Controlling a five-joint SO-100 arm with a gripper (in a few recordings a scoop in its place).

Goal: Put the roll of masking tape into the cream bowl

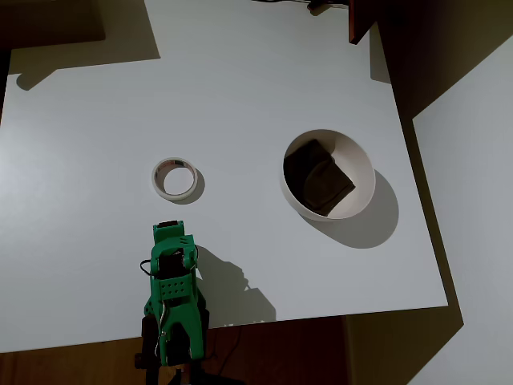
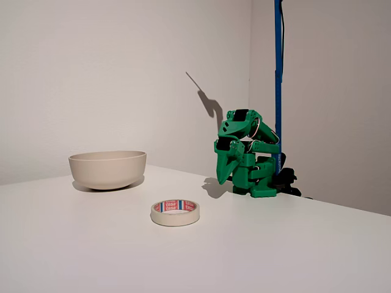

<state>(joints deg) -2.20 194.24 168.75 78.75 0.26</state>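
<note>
Green arm folded at lower left of the overhead view, gripper (image 2: 221,179) empty; it is shut.
The roll of masking tape (image 2: 175,212) reads "tesa" inside; the cream bowl (image 1: 365,172) holds a dark lump (image 1: 318,177).

Cream tape roll (image 1: 175,177) lies flat on the table, apart from the cream bowl (image 1: 365,164).

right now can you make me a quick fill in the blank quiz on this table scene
1. The roll of tape lies flat on the ____.
2. A dark brown lump already sits inside the ____.
3. The folded robot arm is coloured ____.
4. In the overhead view the tape lies to the ____ of the bowl.

Missing words: table; bowl; green; left
</note>
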